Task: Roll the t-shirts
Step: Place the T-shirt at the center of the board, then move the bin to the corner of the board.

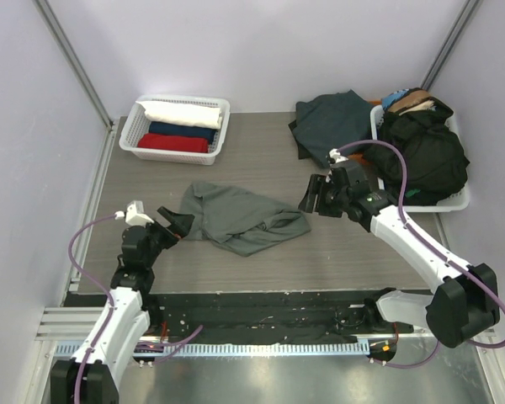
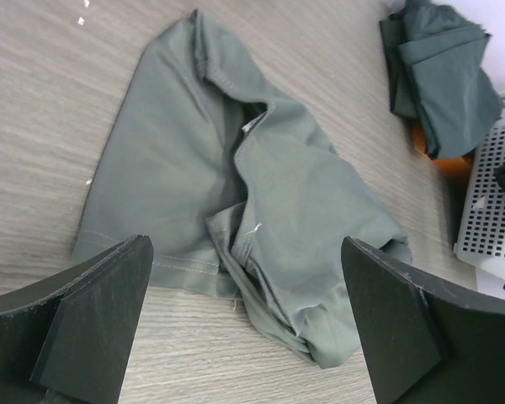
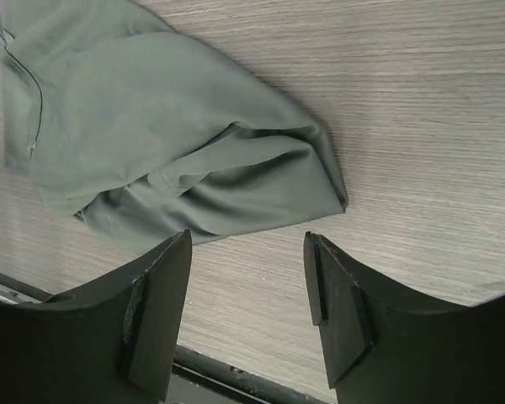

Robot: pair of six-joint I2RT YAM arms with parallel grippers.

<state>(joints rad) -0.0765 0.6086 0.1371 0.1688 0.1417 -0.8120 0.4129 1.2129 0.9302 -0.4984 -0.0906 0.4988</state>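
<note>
I am hovering my left pincer (image 1: 177, 222) (image 2: 244, 248) with its jaws spread wide and nothing between them. Just ahead of its fingertips the sage-grey t-shirt (image 1: 240, 217) (image 2: 278, 185) is lying crumpled on the table (image 1: 261, 160), one stitched edge close to the left finger and a bunched fold running toward the right one.

Across the cloth I am holding my right pincer (image 1: 313, 195) (image 3: 246, 240), likewise spread and empty, with the shirt's rounded end (image 3: 151, 126) just ahead of its tips.

I am reading this as the flattening step, since the shirt is not yet laid out for rolling. The next move is calling for each pincer to close on the edge nearest it, taking a single layer, and to draw the cloth out flat.

Beyond the right pincer a dark teal t-shirt (image 1: 328, 114) (image 2: 442, 76) is waiting in a heap. Far beyond the left pincer a white basket (image 1: 130, 135) is holding white (image 1: 183, 112), navy (image 1: 181, 130) and red (image 1: 172, 143) rolls.
</note>
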